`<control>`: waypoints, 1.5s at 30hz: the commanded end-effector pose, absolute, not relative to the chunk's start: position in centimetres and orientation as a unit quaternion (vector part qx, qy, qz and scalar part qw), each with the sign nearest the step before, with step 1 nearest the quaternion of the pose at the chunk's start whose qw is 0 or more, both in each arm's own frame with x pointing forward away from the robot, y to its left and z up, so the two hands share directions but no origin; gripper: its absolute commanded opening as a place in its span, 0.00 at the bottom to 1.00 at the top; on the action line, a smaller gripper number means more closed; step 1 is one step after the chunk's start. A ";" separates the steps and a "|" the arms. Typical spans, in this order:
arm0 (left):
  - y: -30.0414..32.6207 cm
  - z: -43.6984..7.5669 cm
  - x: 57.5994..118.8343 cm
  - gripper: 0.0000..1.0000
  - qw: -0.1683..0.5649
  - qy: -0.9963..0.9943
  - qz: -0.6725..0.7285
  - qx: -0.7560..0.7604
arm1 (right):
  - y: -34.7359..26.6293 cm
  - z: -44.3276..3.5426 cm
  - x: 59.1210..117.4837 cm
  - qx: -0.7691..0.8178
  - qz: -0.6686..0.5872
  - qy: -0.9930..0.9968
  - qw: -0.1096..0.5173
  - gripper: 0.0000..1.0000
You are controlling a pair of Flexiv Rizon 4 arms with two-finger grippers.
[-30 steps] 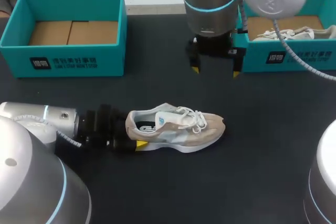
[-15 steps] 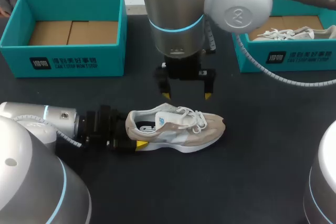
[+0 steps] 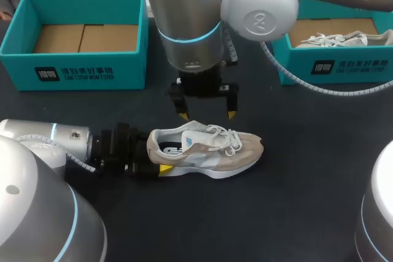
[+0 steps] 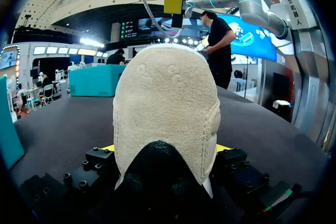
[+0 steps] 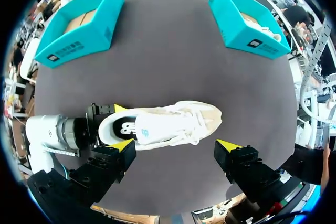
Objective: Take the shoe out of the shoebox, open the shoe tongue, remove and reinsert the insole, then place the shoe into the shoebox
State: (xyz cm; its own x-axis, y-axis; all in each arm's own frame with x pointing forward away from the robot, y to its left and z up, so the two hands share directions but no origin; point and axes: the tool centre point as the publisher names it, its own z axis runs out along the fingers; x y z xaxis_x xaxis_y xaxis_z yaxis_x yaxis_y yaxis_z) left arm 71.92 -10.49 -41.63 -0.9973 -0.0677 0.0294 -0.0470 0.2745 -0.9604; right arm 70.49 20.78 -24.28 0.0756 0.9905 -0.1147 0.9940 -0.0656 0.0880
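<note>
Now | left end effector (image 3: 159, 154) clamps suede heel of beige shoe (image 3: 212, 150) | right end effector (image 3: 207, 115) spread above it

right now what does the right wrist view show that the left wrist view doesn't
Only the right wrist view: the shoe from above, with its laces and opening, and a second shoe in a box.
Only the left wrist view: the back of the heel close up, with one yellow tip of the right gripper hanging above the shoe.
Both: the shoe, its heel held between the fingers of the left gripper.
</note>
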 end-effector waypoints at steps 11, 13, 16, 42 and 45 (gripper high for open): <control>-10.4 -42.0 71.7 0.00 0.009 0.799 -0.600 -0.036 | 26.2 -30.0 68.9 0.796 -0.068 0.591 0.113 1.00; -10.4 -42.0 71.7 0.00 0.009 0.799 -0.600 -0.036 | 26.1 -30.4 69.1 0.800 -0.073 0.582 0.122 1.00; -10.4 -42.0 71.7 0.00 0.009 0.799 -0.600 -0.036 | 25.4 -30.9 69.6 0.808 -0.075 0.569 0.134 1.00; -10.4 -42.0 71.7 0.00 0.009 0.799 -0.600 -0.036 | 22.5 -35.8 71.2 0.838 -0.124 0.458 0.270 1.00; -10.4 -42.0 71.7 0.00 0.009 0.799 -0.600 -0.036 | 22.4 -35.9 71.3 0.836 -0.128 0.458 0.274 1.00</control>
State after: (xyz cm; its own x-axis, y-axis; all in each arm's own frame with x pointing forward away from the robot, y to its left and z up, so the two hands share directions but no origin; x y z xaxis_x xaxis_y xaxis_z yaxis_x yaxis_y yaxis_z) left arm 71.92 -10.50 -41.63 -0.9973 -0.0676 0.0295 -0.0470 0.2743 -0.9605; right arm 71.63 21.70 -35.38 -0.0486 0.8983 -0.4367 0.9951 0.0812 0.0561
